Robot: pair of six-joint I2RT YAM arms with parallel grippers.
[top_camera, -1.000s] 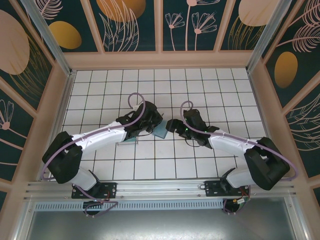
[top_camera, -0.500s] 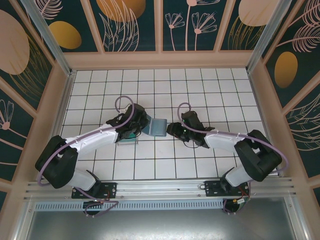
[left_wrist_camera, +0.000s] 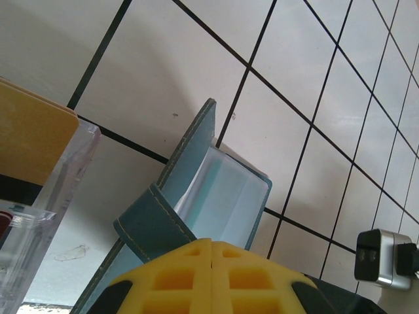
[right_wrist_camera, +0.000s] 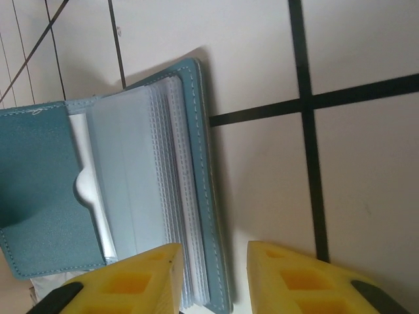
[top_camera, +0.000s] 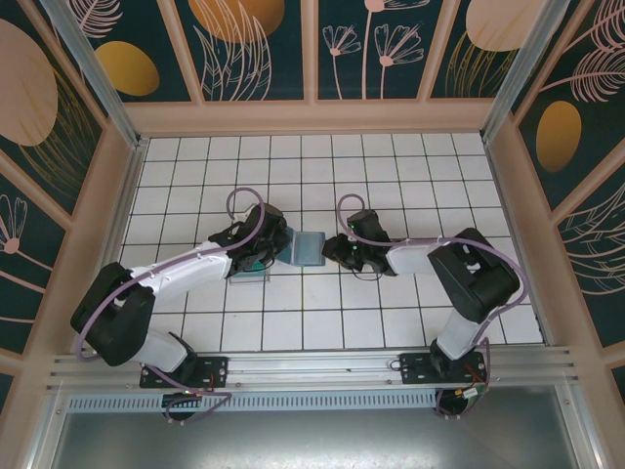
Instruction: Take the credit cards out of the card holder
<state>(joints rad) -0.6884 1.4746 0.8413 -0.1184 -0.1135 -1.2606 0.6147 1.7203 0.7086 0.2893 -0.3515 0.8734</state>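
Observation:
The teal card holder (top_camera: 310, 247) lies open on the tiles between both grippers. In the left wrist view its cover (left_wrist_camera: 186, 147) stands on edge, and a stitched teal flap (left_wrist_camera: 152, 224) runs in under my left gripper (left_wrist_camera: 213, 243), whose yellow fingers are pressed shut there. My right gripper (right_wrist_camera: 215, 256) is open, its fingers either side of the holder's stitched right edge (right_wrist_camera: 208, 216). Clear sleeves (right_wrist_camera: 141, 183) and a teal pocket (right_wrist_camera: 39, 190) face that camera. A pale sheet (right_wrist_camera: 85, 163) sits under the pocket. No card colour shows in the sleeves.
A clear plastic tray (top_camera: 248, 271) stands just left of the holder, under my left arm. It holds a yellow-orange flat piece (left_wrist_camera: 33, 137) with a rounded corner. Wooden walls (top_camera: 125, 186) ring the white tiled floor, with bare tiles to the far side.
My left gripper drew back to the left, uncovering the holder, which now lies spread open. My right gripper closed in on the holder's right edge and its arm folded nearer.

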